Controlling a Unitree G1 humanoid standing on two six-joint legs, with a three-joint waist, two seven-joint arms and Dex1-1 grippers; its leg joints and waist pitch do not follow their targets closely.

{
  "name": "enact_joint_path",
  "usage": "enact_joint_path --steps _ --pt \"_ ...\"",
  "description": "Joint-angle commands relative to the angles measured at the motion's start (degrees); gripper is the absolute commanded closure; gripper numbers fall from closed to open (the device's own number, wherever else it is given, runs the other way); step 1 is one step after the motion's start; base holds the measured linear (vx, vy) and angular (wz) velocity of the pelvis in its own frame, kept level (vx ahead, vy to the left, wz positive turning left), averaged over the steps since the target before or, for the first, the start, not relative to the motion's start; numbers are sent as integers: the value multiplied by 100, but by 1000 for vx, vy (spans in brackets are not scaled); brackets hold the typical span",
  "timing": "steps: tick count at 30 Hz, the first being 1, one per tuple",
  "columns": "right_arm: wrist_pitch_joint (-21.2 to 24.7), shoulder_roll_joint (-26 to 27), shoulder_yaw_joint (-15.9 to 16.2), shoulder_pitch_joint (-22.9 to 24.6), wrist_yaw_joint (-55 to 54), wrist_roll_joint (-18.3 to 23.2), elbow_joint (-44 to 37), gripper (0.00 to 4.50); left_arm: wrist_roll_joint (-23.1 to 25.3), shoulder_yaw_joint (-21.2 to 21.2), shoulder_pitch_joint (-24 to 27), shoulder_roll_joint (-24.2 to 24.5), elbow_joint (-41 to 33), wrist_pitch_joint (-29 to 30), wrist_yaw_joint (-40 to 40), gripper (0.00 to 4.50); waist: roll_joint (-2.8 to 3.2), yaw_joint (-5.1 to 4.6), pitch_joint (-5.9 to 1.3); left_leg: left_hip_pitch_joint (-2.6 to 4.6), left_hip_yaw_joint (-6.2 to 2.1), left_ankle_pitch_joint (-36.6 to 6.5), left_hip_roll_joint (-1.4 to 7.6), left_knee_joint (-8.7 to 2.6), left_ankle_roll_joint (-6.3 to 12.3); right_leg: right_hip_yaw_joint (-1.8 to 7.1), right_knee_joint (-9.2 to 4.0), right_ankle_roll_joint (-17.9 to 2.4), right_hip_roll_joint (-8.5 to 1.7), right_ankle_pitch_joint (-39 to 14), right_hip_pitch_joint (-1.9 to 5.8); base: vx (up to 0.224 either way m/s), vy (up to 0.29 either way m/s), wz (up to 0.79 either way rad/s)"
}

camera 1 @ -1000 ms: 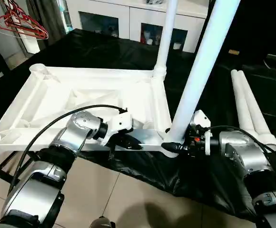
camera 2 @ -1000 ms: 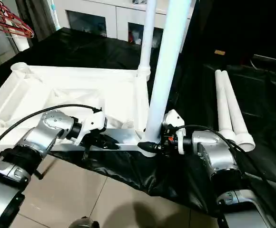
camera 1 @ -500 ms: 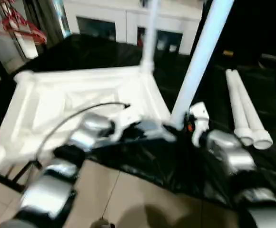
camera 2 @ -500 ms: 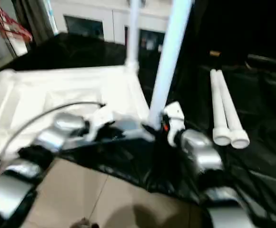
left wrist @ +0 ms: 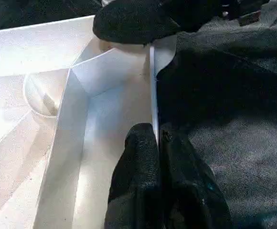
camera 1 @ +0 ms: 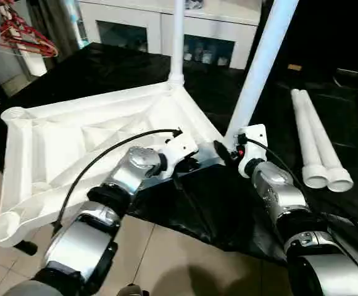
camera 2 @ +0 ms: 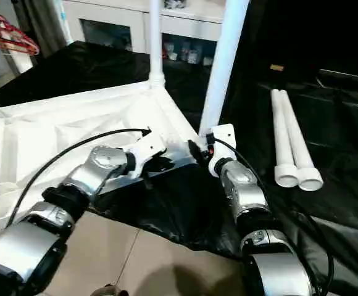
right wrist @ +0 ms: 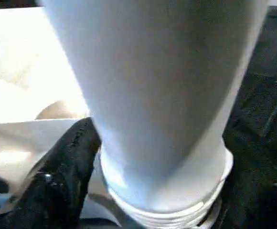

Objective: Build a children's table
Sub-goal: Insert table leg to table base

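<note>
the left gripper (left wrist: 158,143) is pinched shut on the thin near rim of the tabletop (camera 1: 74,132), one black finger on the ribbed inner side, the other on the outer side over the black cloth (camera 1: 191,203). just past its fingertips along that rim sits the near corner socket with a leg (camera 1: 259,65) standing in it.

the right gripper (camera 1: 223,153) is at the base of this leg, just past the left gripper's fingertips. in the right wrist view one black finger (right wrist: 64,176) lies against the side of the tube just above its ringed collar; whether the fingers clamp the tube or merely flank it cannot be told.

the tabletop lies upside down, ribs up, spreading away to the left of both grippers, partly over the cloth and partly past its edge above the tiled floor (camera 1: 166,265). beyond the left gripper, at the far corner, a second leg (camera 1: 178,37) stands upright in its socket.

well to the right of the right gripper two loose legs (camera 1: 315,139) lie side by side on the cloth, touching. farthest off stand a white glass-door cabinet (camera 1: 166,28) and red hangers (camera 1: 18,37).
</note>
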Motion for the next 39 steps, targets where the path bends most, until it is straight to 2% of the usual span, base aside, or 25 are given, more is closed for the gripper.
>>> enact_joint_path --steps 1,5,6,7,12,13,15,18,19,20,24,25,26,28,31,37,39 --pt "62 -12 458 114 1030 24 -87 62 -129 -58 70 19 -294 -351 -494 450 -18 5 -399 43 -148 -1135 267 -407 279 336 -458 -1143 -454 -1210 323 0 0 0" --pt "35 -293 655 290 1899 58 -344 62 -160 -130 194 168 -441 -453 -906 450 -16 21 -414 41 -134 -936 295 -381 421 330 -395 -1284 -434 -748 326 0 0 0" --pt "102 -501 783 425 2493 126 -578 62 -241 -158 267 278 -555 -494 -1245 450 -17 40 -410 43 -130 -900 296 -378 469 326 -384 -1342 -432 -660 330 0 0 0" --pt "165 -606 842 489 2764 169 -700 62 -301 -159 302 334 -618 -496 -1420 450 5 53 -415 34 -126 -906 300 -368 502 326 -367 -1377 -431 -599 334 0 0 0" --pt "362 -1093 1060 680 3936 292 -1067 62 -556 -208 406 597 -839 -486 -2360 450 -16 69 -402 44 -123 -1042 304 -373 512 323 -386 -1436 -432 -736 330 0 0 0" --pt "477 -1233 1160 747 4289 347 -1219 62 -565 -241 392 686 -864 -453 -2586 450 5 80 -407 46 -127 -1045 311 -369 510 330 -381 -1433 -446 -766 330 0 0 0" --pt "548 -1308 1220 789 4499 377 -1321 62 -574 -240 390 735 -883 -429 -2731 450 -3 85 -404 59 -129 -1067 320 -379 487 328 -392 -1429 -440 -814 316 0 0 0" --pt "608 -1353 1252 826 4643 402 -1411 62 -596 -232 396 763 -911 -390 -2837 450 7 92 -402 67 -133 -1127 325 -388 399 329 -403 -1430 -449 -938 307 0 0 0" --pt "712 -1406 1277 886 4842 451 -1558 62 -637 -209 404 795 -958 -333 -2954 450 29 103 -398 75 -132 -1159 319 -390 378 331 -417 -1420 -439 -955 315 0 0 0" --pt "764 -1424 1287 915 4918 477 -1630 62 -659 -197 407 808 -979 -309 -2994 450 26 118 -411 65 -137 -1107 324 -385 388 333 -391 -1450 -446 -829 323 0 0 0" --pt "919 -1374 1235 1003 4980 641 -1766 98 -745 -160 440 823 -1039 -225 -3127 450 46 157 -420 74 -135 -1056 323 -377 385 329 -383 -1485 -448 -705 312 0 0 0" --pt "938 -1351 1223 1022 4977 668 -1779 119 -748 -162 450 822 -1046 -218 -3145 450 48 168 -416 80 -133 -1091 323 -381 365 330 -389 -1486 -446 -740 307 0 0 0" --pt "967 -1308 1231 1086 4952 686 -1847 119 -748 -165 488 827 -1076 -214 -3170 450 89 188 -420 87 -144 -1114 334 -387 331 327 -381 -1488 -448 -740 302 0 0 0" --pt "968 -1279 1241 1130 4941 693 -1861 141 -749 -162 504 834 -1083 -205 -3196 450 67 195 -418 86 -143 -1164 331 -393 297 328 -382 -1480 -443 -698 307 0 0 0" --pt "971 -1228 1215 1193 4893 721 -1873 147 -728 -144 503 833 -1057 -204 -3181 450 91 199 -420 80 -148 -1189 324 -394 260 325 -384 -1461 -449 -732 314 0 0 0" --pt "867 -1107 1040 1340 4682 830 -1810 154 -702 -53 509 832 -1061 -207 -2980 450 93 211 -419 72 -150 -1207 321 -396 260 324 -397 -1427 -456 -807 314 0 0 0" --pt "844 -1080 996 1378 4621 846 -1795 154 -712 -26 518 840 -1081 -203 -2927 450 114 211 -414 79 -151 -1275 320 -403 231 323 -416 -1401 -455 -915 310 0 0 0"
